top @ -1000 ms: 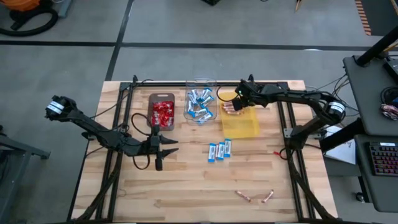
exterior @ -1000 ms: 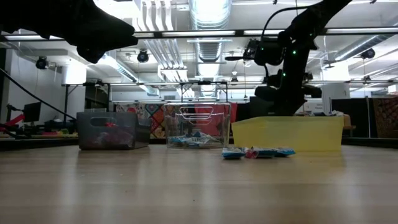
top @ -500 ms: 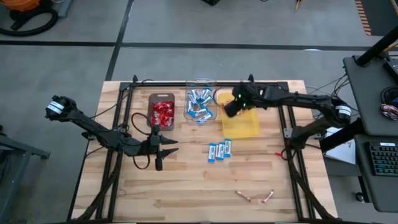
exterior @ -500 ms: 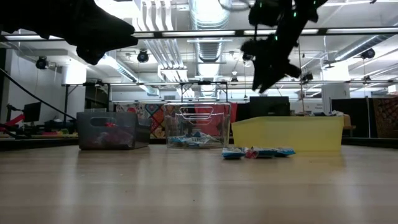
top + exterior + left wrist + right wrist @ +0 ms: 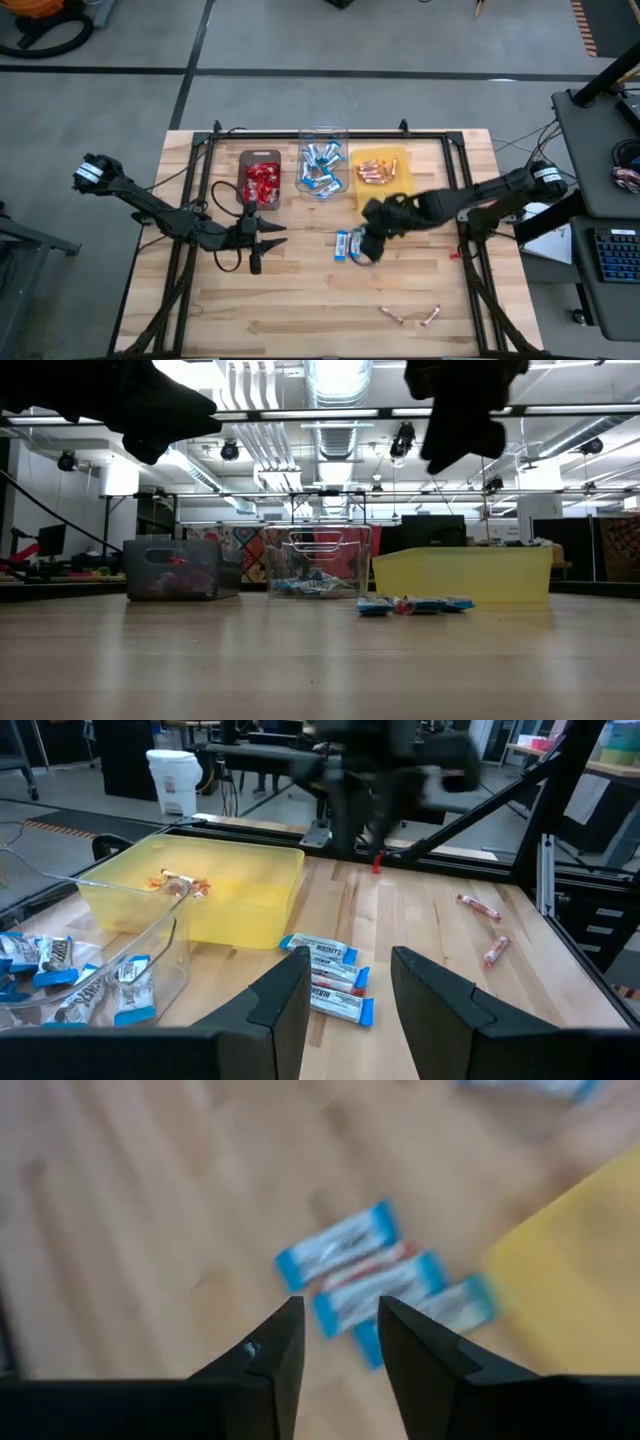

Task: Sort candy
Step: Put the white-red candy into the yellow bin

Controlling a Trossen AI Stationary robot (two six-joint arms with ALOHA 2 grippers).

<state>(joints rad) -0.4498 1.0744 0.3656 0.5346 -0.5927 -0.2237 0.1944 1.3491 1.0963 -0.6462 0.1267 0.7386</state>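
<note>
Three blue-and-white bars (image 5: 345,243) (image 5: 370,1280) (image 5: 330,985) lie flat side by side on the wooden table, near the yellow tray (image 5: 395,205). My right gripper (image 5: 365,248) (image 5: 335,1340) hovers open right above them, high in the low view (image 5: 465,410). Copper sticks (image 5: 372,172) lie in the yellow tray; two more (image 5: 410,316) (image 5: 488,928) rest on the table toward its near edge. Red packets (image 5: 261,183) fill the dark tray and blue bars (image 5: 321,167) the clear tray. My left gripper (image 5: 278,236) (image 5: 350,1010) waits open left of the bars, above the table.
The dark tray (image 5: 260,157), the clear tray (image 5: 322,134) and the yellow tray stand in a row along the far side. A small red scrap (image 5: 377,863) lies by the right frame rail (image 5: 466,215). Bare wood stretches along the near side around the two loose sticks.
My right gripper has left the far end of the yellow tray, risen, and swung toward the table's near edge, ending above the three loose blue bars. The copper sticks stay in the yellow tray. The left arm has kept still.
</note>
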